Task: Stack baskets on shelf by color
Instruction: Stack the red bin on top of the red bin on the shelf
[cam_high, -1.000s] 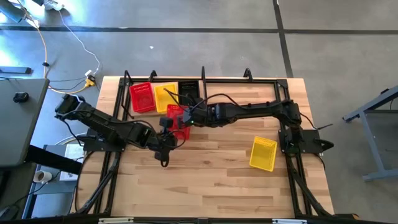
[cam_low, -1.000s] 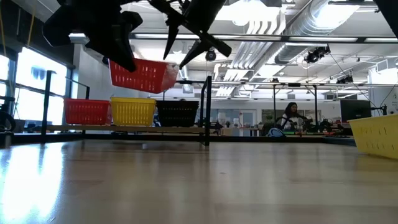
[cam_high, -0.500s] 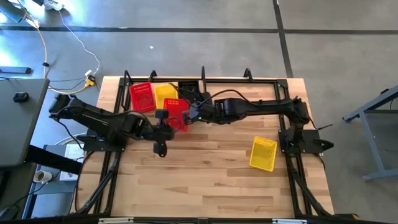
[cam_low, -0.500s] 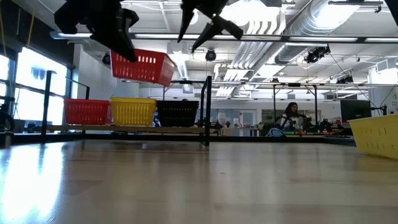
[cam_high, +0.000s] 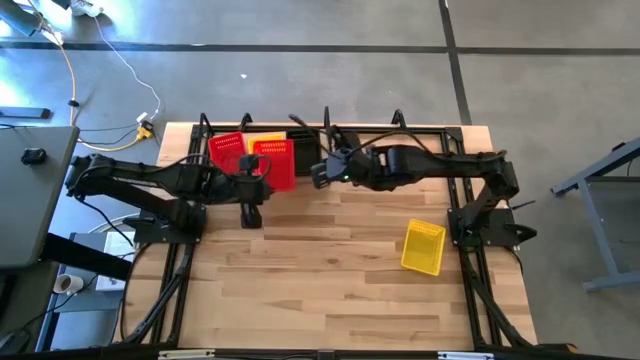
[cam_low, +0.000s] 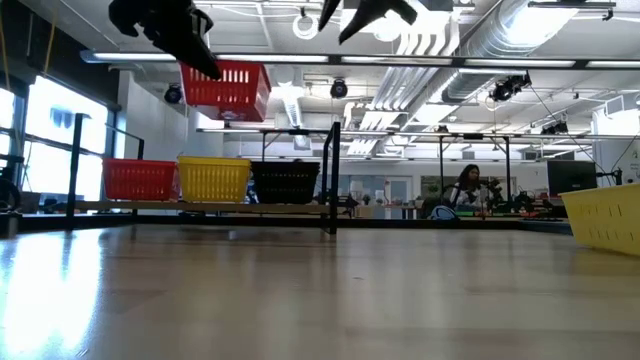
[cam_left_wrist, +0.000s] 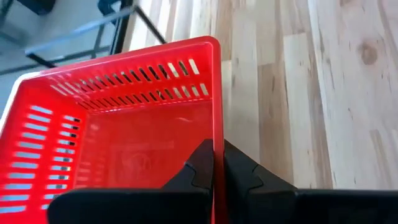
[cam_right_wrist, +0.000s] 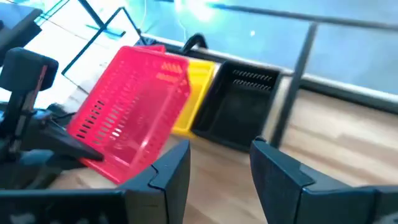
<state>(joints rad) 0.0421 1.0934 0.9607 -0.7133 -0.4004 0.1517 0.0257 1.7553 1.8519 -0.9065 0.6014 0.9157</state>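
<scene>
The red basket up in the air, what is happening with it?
The left hand is shut on the rim of a red basket and holds it in the air above the shelf, where a red, a yellow and a black basket stand in a row. The right hand is open and empty, nearby. Another yellow basket lies on the table.
</scene>
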